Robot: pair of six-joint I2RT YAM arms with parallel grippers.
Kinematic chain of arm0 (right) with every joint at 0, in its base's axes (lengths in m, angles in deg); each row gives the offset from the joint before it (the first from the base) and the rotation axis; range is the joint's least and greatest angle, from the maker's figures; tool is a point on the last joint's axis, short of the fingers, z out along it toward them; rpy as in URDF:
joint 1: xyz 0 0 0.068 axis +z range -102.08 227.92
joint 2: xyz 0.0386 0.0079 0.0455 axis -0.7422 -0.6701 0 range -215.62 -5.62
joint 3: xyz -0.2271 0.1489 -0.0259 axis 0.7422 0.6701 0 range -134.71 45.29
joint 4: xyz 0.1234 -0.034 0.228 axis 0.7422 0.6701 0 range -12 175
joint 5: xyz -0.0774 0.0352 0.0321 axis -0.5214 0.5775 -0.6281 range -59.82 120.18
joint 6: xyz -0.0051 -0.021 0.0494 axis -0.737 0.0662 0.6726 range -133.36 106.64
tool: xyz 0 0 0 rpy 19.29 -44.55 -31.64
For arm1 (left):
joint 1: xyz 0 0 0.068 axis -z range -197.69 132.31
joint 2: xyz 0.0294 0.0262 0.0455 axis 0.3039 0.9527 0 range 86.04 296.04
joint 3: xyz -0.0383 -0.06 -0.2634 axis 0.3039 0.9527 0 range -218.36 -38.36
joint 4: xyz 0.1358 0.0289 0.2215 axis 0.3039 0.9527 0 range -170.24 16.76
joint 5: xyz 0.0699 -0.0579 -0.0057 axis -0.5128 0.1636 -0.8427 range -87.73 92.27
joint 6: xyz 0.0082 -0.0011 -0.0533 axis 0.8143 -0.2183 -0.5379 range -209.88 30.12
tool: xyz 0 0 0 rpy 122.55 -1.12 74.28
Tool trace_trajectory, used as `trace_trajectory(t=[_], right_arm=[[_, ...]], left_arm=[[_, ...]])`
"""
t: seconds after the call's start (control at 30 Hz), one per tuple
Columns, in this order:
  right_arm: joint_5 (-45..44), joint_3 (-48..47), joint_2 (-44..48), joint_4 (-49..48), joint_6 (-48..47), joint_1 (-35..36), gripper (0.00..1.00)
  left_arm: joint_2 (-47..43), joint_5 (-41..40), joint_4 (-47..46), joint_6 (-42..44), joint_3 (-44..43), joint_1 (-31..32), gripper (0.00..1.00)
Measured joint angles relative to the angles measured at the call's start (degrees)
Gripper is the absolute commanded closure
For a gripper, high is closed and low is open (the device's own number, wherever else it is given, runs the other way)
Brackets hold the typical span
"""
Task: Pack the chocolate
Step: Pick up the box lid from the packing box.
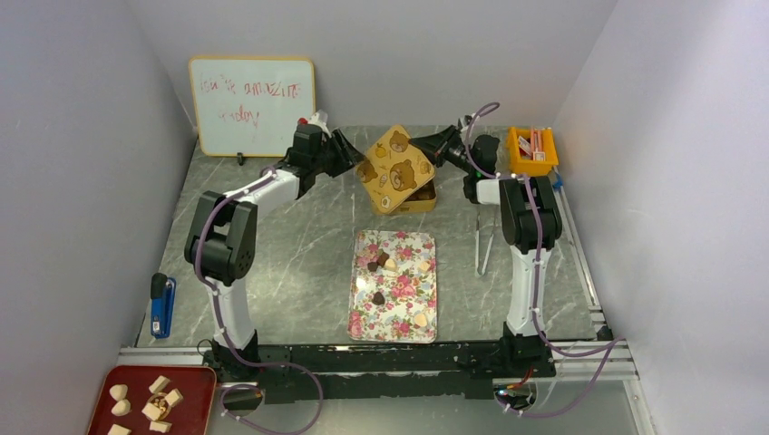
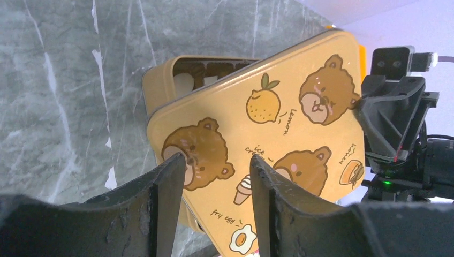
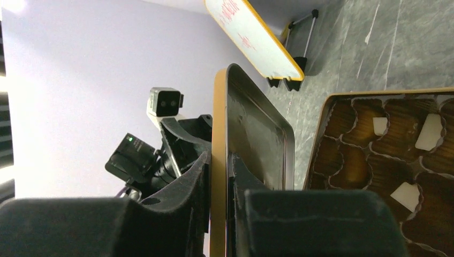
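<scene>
Several small chocolates, dark brown [image 1: 378,297] and tan [image 1: 423,265], lie on a floral tray [image 1: 363,317] at mid table. Behind it stands a yellow tin [image 1: 423,200]. Its brown cups hold a few cream pieces [image 3: 430,131]. The bear-printed lid [image 1: 392,165] is raised and tilted above the tin. My right gripper [image 1: 419,145] is shut on the lid's rim, one finger on each side [image 3: 220,158]. My left gripper [image 1: 349,156] is open at the lid's left edge. The lid's printed face [image 2: 300,112] shows between its fingers [image 2: 218,160]; I cannot tell if they touch it.
A whiteboard [image 1: 252,105] stands at the back left. An orange box [image 1: 532,149] sits at the back right. Pale tongs [image 1: 483,245] lie right of the tray. A blue tool [image 1: 161,304] lies at the left edge. A red tray [image 1: 195,385] with beige chunks sits front left.
</scene>
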Motion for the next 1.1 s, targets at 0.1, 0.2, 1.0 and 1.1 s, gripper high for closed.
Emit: trace_trajectory(t=[0.1, 0.2, 1.0, 1.1], right_arm=[[-1.79, 0.0, 0.0, 0.52, -0.22, 1.11, 1.0], [-2.95, 0.0, 0.0, 1.33, -0.52, 2.16, 1.0], [-9.53, -2.32, -1.57, 5.03, -2.36, 3.43, 1.0], [-10.75, -2.32, -2.36, 4.79, -1.64, 3.39, 1.0]], left_arm=[[-0.52, -0.11, -0.85, -0.15, 1.99, -0.07, 0.48], [-1.01, -0.24, -1.07, -0.2, 3.61, -0.07, 0.49], [-1.49, -0.13, -6.12, -2.58, 10.19, -0.13, 0.53], [-1.36, -0.24, -6.56, -2.73, 10.19, -0.13, 0.53]])
